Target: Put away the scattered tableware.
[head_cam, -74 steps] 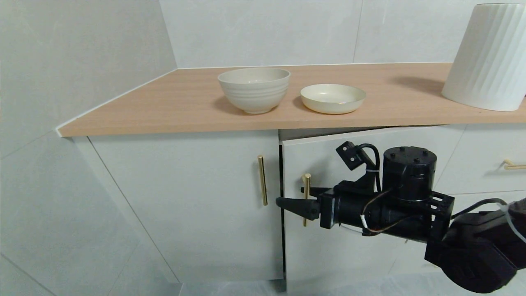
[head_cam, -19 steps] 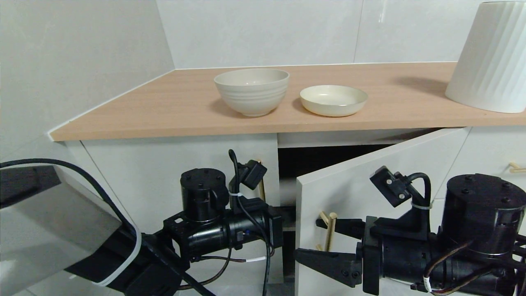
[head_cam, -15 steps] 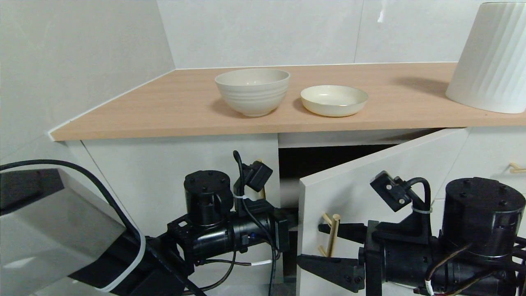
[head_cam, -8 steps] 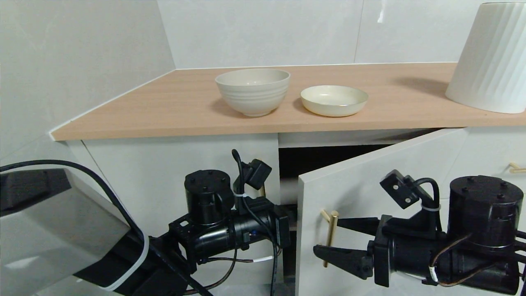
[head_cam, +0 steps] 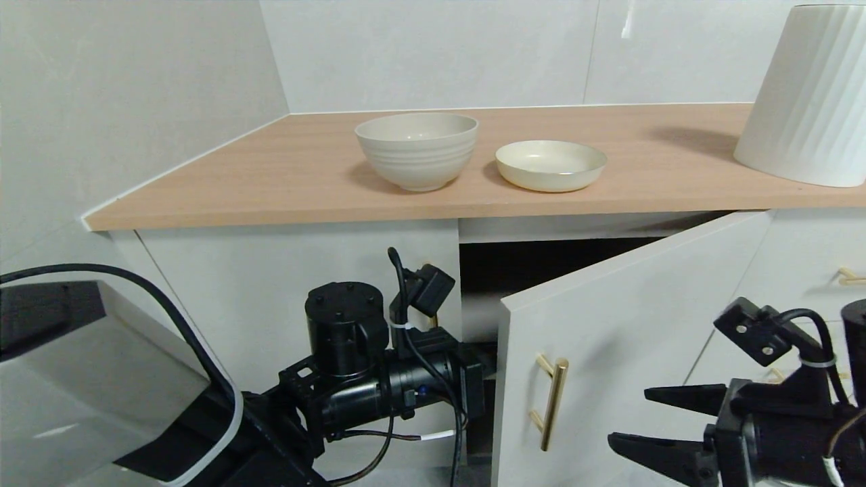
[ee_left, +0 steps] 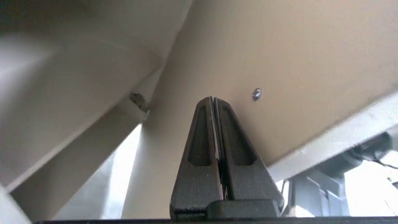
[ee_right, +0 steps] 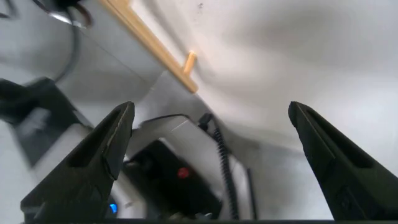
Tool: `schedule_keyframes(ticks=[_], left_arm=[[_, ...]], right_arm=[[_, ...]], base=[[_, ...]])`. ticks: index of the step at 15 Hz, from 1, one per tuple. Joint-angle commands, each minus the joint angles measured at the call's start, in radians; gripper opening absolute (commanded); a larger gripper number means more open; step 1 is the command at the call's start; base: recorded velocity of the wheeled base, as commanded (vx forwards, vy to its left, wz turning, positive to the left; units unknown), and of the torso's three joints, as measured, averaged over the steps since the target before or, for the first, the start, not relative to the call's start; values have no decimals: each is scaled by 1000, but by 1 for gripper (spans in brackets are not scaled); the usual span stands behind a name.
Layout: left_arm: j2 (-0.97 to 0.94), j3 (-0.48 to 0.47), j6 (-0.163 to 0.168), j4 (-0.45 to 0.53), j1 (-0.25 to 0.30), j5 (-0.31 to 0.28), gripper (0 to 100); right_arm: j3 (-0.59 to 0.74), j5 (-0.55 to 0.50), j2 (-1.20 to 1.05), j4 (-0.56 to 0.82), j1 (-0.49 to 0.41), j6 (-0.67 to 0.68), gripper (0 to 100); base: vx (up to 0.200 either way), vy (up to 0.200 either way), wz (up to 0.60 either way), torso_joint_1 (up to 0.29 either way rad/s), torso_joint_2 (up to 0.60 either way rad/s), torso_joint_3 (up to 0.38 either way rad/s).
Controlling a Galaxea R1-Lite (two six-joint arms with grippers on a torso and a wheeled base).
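A ribbed cream bowl (head_cam: 416, 149) and a shallow cream dish (head_cam: 550, 164) sit side by side on the wooden counter (head_cam: 270, 182). Below them the right cabinet door (head_cam: 629, 318) stands ajar, its gold handle (head_cam: 553, 402) facing me. My left gripper (ee_left: 212, 101) is shut with nothing in it, its tips against the door's inner face (ee_left: 298, 56); in the head view its wrist (head_cam: 406, 385) reaches into the gap and the door hides the tips. My right gripper (head_cam: 629, 416) is open, off to the right of the handle (ee_right: 149, 43) and clear of it.
A tall white ribbed shade (head_cam: 805, 95) stands on the counter's right end. The left cabinet door (head_cam: 284, 284) is closed. A gold drawer handle (head_cam: 849, 274) shows at the far right. A tiled wall (head_cam: 122, 101) closes off the left side.
My right gripper has drawn back to the right and down, away from the door handle it bracketed. The door has swung slightly further open. The left arm has moved across into the door gap.
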Motion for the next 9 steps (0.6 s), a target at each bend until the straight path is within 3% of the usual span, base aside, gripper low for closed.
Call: schedule_keyframes(ticks=[1, 5, 7, 9], left_arm=[[-4, 0, 0, 0, 0, 6, 0], [-3, 3, -7, 2, 0, 8, 0], [-9, 1, -50, 0, -5, 8, 0], [-6, 0, -53, 0, -5, 11, 0]], right_arm=[[3, 3, -101, 17, -1, 20, 100], [29, 3, -129, 19, -1, 23, 100], [29, 3, -134, 19, 1, 23, 100], [34, 4, -137, 19, 1, 23, 100]], base=[[0, 0, 0, 0, 0, 0], [0, 0, 0, 0, 0, 0], [-200, 0, 0, 5, 5, -5], [-200, 0, 0, 5, -2, 0]])
